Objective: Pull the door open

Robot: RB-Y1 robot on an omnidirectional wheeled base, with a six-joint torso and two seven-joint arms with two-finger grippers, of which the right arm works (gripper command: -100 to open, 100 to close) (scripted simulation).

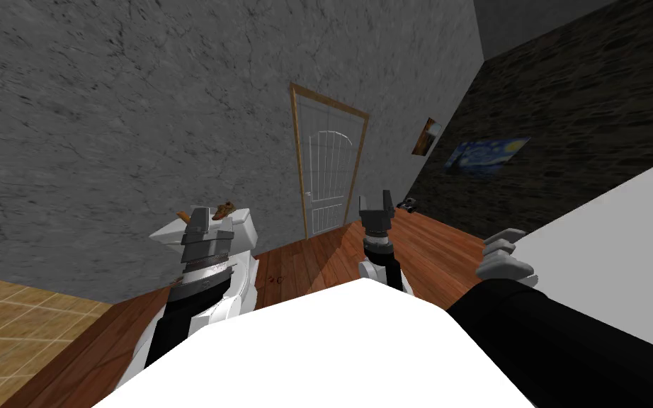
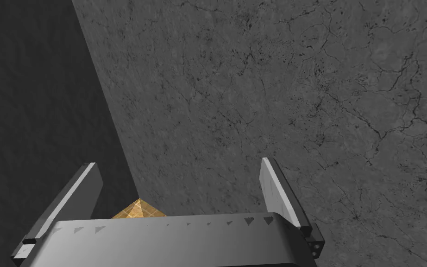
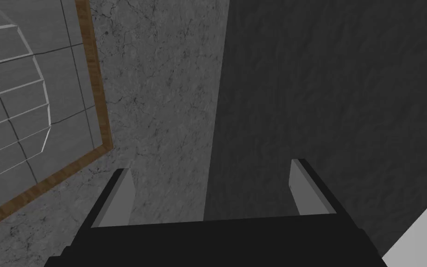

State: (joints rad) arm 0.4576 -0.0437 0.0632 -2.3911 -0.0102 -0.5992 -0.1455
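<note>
The door is a grey panelled leaf in a brown wooden frame, set in the grey wall across the wooden floor, and it lies flush in the frame. A small handle sits at its left edge. My right gripper is raised in front of me, open and holding nothing, well short of the door. Its wrist view has the door and frame off to one side of the gripper. My left gripper is up at the left, open, facing the wall.
A white fixture with small brown items stands by the wall beside my left arm. A white slab and a black shape lie close on the right. One picture hangs on the dark right wall, another on the grey wall with the door. A small dark object sits on the floor.
</note>
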